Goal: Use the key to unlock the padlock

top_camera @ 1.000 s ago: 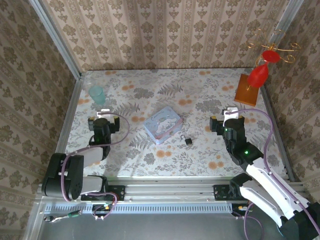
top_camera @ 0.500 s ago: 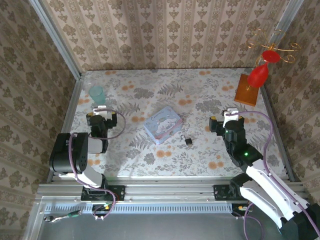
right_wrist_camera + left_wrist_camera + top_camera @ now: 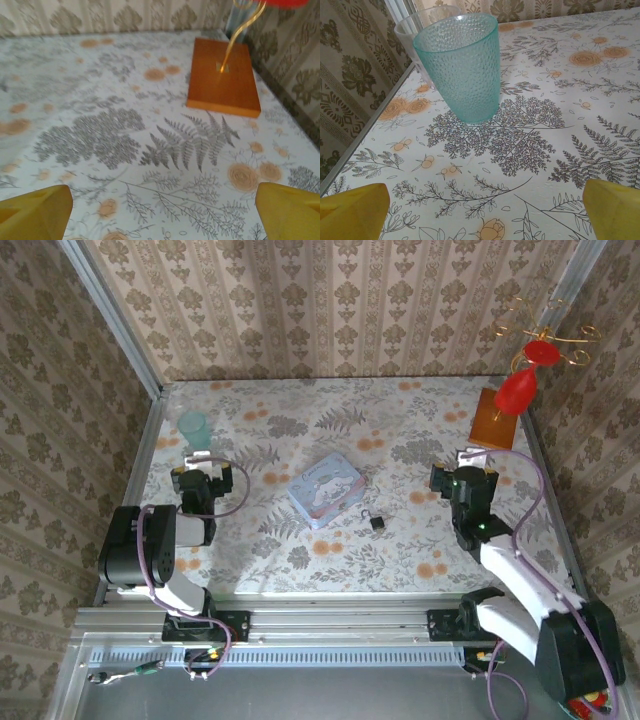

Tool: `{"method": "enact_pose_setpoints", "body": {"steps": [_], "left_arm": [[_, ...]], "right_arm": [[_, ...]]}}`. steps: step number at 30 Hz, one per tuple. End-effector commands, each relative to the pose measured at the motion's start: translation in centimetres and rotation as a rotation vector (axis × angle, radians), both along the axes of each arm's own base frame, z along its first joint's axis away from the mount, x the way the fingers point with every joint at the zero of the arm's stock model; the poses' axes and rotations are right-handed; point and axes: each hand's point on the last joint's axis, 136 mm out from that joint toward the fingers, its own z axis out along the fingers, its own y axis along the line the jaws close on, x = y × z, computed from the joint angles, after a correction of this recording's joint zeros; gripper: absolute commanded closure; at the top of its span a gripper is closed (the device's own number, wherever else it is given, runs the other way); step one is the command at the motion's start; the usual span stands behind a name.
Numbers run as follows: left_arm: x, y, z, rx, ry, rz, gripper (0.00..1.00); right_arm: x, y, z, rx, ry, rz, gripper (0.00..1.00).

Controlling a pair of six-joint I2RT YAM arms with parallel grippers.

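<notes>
- I saw the padlock (image 3: 378, 522) lying on the table (image 3: 300, 560), just off the near right corner of the tin (image 3: 325, 490) and not touching it.
- It lay between the two arms, nearer the right gripper (image 3: 470, 456) and well apart from both.
- My right gripper pointed away from it, towards the wooden base (image 3: 222, 75) in the far right corner. Its jaws stood wide with nothing between them.
- My left gripper (image 3: 482, 215) was far off to the padlock's left. It faced the cup (image 3: 460, 65), jaws spread wide, also empty.
</notes>
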Motion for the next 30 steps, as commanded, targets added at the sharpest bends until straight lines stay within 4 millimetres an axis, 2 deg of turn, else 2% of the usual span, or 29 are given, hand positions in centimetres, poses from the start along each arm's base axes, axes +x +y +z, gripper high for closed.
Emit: {"method": "enact_pose_setpoints", "body": {"steps": [1,9,14,20,25,30], "left_arm": [[0.1,0.0,0.7,-0.016,-0.024,0.011,0.00],[0.1,-0.1,0.7,-0.015,-0.024,0.009,0.00],[0.1,0.0,0.7,-0.014,-0.022,0.011,0.00],[0.1,0.0,0.7,-0.014,-0.022,0.010,0.00],[0.1,0.0,0.7,-0.014,-0.023,0.010,0.00],[0.1,0.0,0.7,-0.014,-0.023,0.011,0.00]], "right_arm": [[1.5,0.2,0.7,0.015,-0.103,0.010,0.05],[3.4,1.3,-1.6,-0.029,-0.128,0.113,0.05],[4.4,1.8,-1.6,-0.009,-0.167,0.184,0.04],[5.9,2.5,-4.8,0.015,-0.129,0.258,0.04],[6.9,1.8,-5.4,0.072,-0.066,0.257,0.02],[6.9,1.2,-5.4,0.102,-0.071,0.249,0.00]]}}
